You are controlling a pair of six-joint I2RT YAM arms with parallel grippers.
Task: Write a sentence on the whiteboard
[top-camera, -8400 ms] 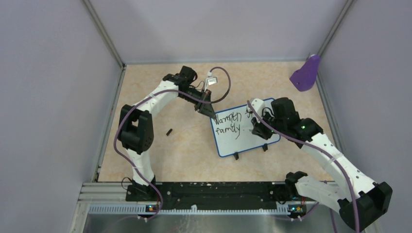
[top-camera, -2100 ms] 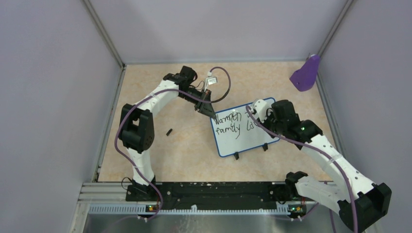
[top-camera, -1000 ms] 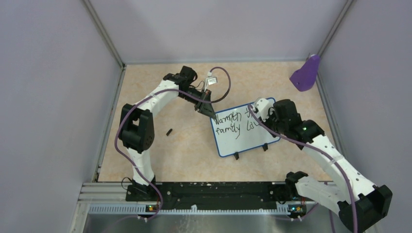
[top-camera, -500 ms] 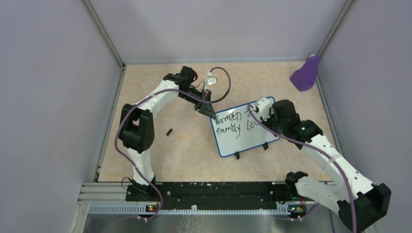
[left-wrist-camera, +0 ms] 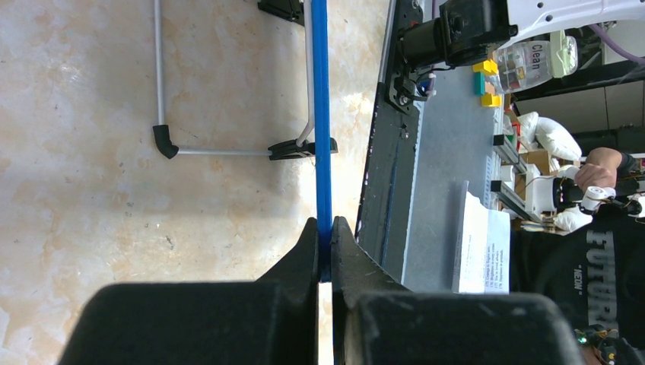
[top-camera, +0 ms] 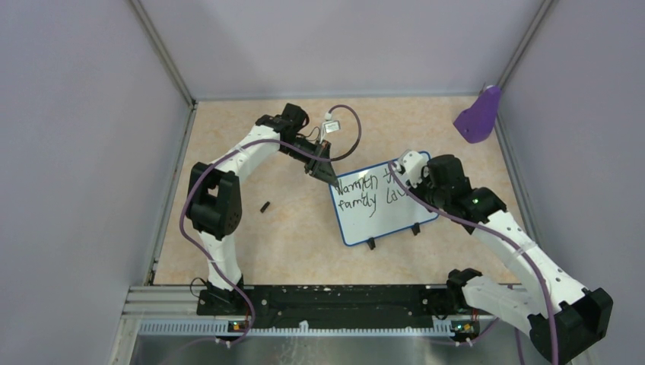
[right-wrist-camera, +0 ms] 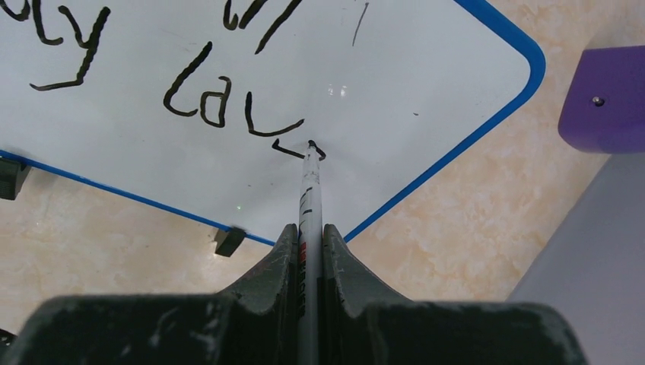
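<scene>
Item: whiteboard (top-camera: 384, 205), small, white, with a thin blue rim and rounded corners; it sits on the table (top-camera: 251, 152) right of centre, turned askew, its two black feet (top-camera: 370, 244) on the edge nearer the arm bases. Surface: the sentence (top-camera: 363, 195) in black marker, two lines, the upper beginning "Warmth", the lower reading roughly "family Lov"; the end of the upper line is hidden behind the right arm. A short unfinished stroke lies just past the last letter. Left fingers (left-wrist-camera: 316, 239): closed narrow on the board's blue rim at its far left corner, the rim seen edge-on between them in the left wrist view. Right fingers (right-wrist-camera: 293, 245): closed tight around a slim white marker (right-wrist-camera: 310, 186), which runs straight out from between them; its black tip touches the board at the unfinished stroke, in the right part of the lower line, near the board's right corner. Other contents: a purple scoop (top-camera: 479, 115) at the far right corner of the table, well apart from the board; a small black piece (top-camera: 265, 206) lying on the table left of the board, beside the left arm, too small to identify.
</scene>
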